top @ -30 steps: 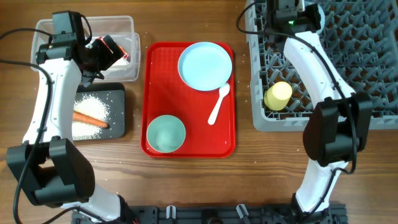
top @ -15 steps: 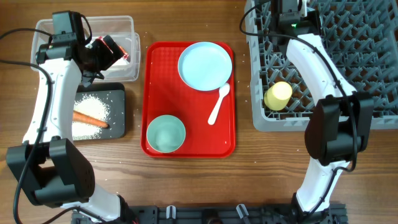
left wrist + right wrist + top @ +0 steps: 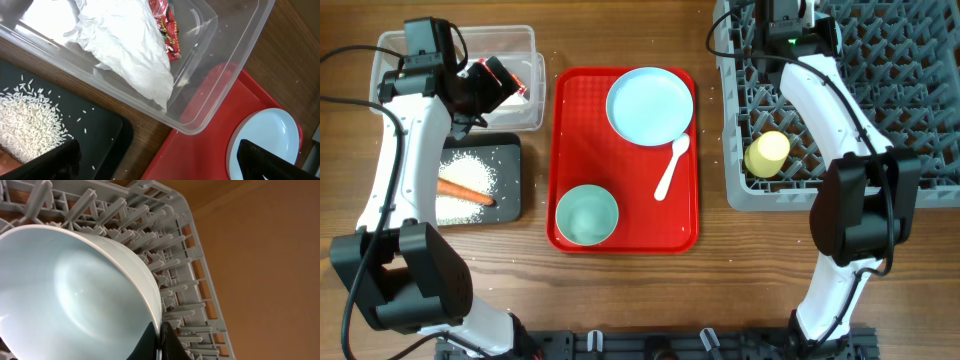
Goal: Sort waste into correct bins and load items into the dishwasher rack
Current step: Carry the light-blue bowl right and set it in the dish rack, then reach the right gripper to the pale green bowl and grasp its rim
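**Bowl pinched by its rim over the rack: a slip is the main risk**

The grey rack (image 3: 910, 100) is where most could go wrong; its upright pegs could catch a dish that is lowered askew. The red tray (image 3: 580, 130) could be shoved along the table if the dishes on it are pushed sideways. The clear tub (image 3: 515, 45) is judged light and could be nudged by the left gripper (image 3: 160, 162), which is seen spread wide and empty just above the tub's corner; the napkin (image 3: 130, 50) and wrapper (image 3: 167, 30) are already lying inside. The black tray (image 3: 508, 205) is loaded with rice (image 3: 470, 165) and a carrot (image 3: 465, 190); grains could be scattered by a careless pass. The plate (image 3: 650, 105) lies flat on the red tray, so a slipped grip at its edge is likely.

One bowl (image 3: 65, 295) is clamped at its rim by the right gripper (image 3: 159, 337) and tilted over a far corner of the rack; contact with the pegs cannot be told; it could topple if let go unseated. The second bowl (image 3: 587, 215) sits on the red tray; the cup (image 3: 767, 153) lies in the rack and could be knocked. The spoon (image 3: 670, 170), just beside the plate, could be flicked off.
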Robot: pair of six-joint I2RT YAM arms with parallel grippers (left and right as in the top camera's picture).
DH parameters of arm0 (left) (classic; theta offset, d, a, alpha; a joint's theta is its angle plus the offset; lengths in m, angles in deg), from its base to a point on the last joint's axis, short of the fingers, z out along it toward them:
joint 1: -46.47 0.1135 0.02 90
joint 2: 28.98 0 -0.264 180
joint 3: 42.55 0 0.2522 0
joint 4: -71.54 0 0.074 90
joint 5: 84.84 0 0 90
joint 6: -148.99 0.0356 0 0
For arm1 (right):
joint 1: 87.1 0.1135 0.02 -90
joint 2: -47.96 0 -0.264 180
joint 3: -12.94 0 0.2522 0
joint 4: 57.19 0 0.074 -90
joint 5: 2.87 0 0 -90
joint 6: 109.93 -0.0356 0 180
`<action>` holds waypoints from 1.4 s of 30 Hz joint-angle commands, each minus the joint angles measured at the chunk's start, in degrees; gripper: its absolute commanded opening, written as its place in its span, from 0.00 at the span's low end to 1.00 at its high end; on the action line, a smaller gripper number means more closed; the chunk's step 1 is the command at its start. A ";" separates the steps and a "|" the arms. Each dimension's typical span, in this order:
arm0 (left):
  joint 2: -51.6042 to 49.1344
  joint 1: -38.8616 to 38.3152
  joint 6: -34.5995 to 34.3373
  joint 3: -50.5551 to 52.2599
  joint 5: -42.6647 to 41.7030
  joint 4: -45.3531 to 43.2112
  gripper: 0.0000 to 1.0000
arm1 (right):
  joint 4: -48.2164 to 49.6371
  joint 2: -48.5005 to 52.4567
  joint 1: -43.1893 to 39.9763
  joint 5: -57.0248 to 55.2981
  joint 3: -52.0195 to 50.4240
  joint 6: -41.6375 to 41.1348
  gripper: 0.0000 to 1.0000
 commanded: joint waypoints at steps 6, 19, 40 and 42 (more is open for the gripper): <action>0.72 0.13 -0.72 -0.83 -0.48 0.00 1.00 | 10.78 2.89 0.26 -6.88 -0.81 10.45 0.08; 0.72 0.13 -0.72 -0.83 -0.48 0.02 1.00 | 27.32 6.78 0.24 -3.34 -0.81 26.23 0.04; 0.72 0.13 -0.72 -0.83 -0.48 0.02 1.00 | 23.58 9.62 8.92 -7.69 -0.81 29.55 0.33; 0.72 0.13 -0.72 -0.83 -0.48 0.02 1.00 | 22.64 9.62 9.92 -7.67 -0.81 29.55 0.39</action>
